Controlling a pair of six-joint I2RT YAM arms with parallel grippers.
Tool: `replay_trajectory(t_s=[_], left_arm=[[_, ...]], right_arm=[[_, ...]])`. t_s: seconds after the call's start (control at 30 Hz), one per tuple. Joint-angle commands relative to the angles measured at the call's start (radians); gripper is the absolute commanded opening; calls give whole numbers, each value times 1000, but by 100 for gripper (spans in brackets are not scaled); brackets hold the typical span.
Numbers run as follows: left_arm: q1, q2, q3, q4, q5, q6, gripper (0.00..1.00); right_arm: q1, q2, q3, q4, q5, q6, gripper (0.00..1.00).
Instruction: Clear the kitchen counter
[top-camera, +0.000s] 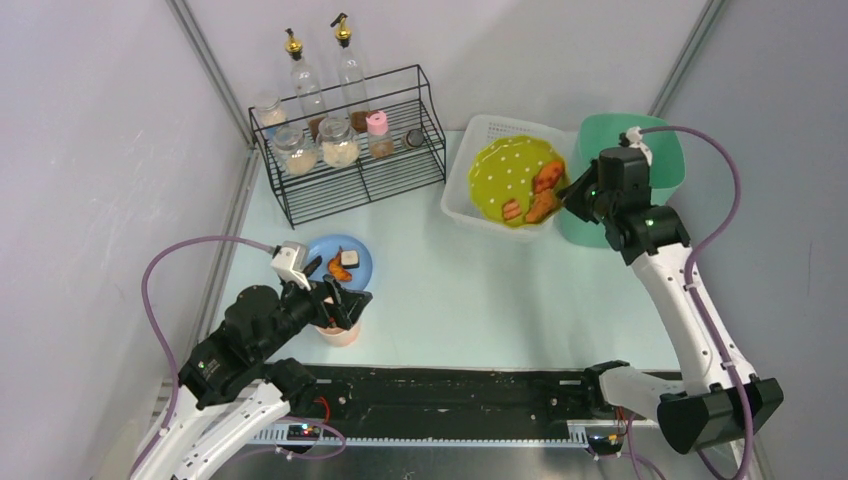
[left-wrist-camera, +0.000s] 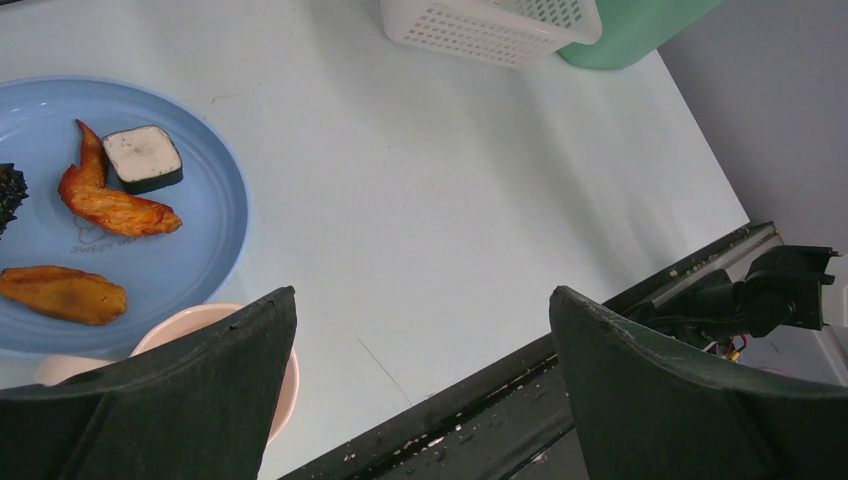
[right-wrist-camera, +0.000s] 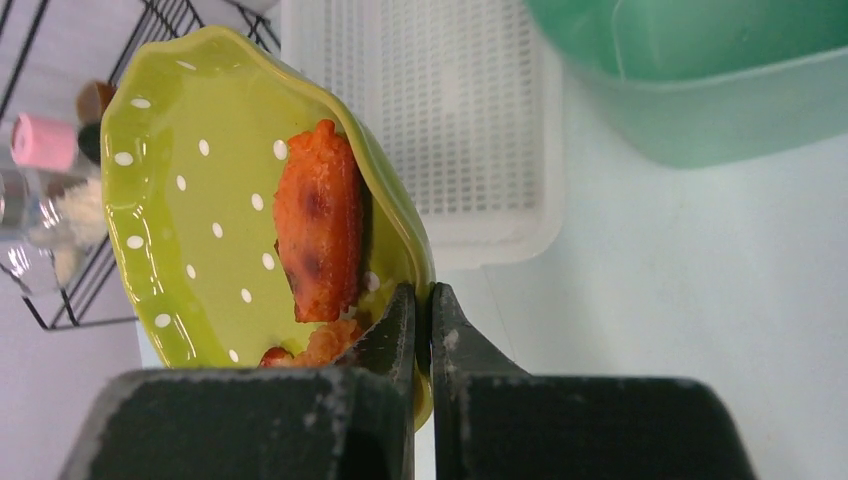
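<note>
Tool on right (right-wrist-camera: 422, 296) pinching green plate (right-wrist-camera: 190, 200) rim over basket (right-wrist-camera: 470, 120), left tool (left-wrist-camera: 422, 293) spread by counter (left-wrist-camera: 450, 180) rail (left-wrist-camera: 480, 405)

The kitchen counter (top-camera: 450, 290) lies flat, a smooth, matte, pale mint-green rectangle edged black in front.

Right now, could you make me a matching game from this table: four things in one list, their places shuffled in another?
Things: 1 green dotted plate; 2 blue plate; 3 glass jars; 4 pink cup.
Places: A in the black wire rack; B flat on the kitchen counter, food on it; C rim pinched in the right arm's jaws, over the white basket; D beside the blue plate, under the left arm's open jaws.
Pairs: 1-C, 2-B, 3-A, 4-D.
</note>
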Motion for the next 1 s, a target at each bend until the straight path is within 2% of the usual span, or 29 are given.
replay_trajectory(t_s=[0.0,0.37,0.97], left_arm=[[-6,-2,-3,27,3,10,100],[-6,-7,-4,27,3,9,100],[-5,-18,-4,31,20,11,100]], right_arm=[[-92,-9,138,137,-53,46,0],[-358,38,289,101,-86,71,0],[-511,173,501,13,117,20,0]])
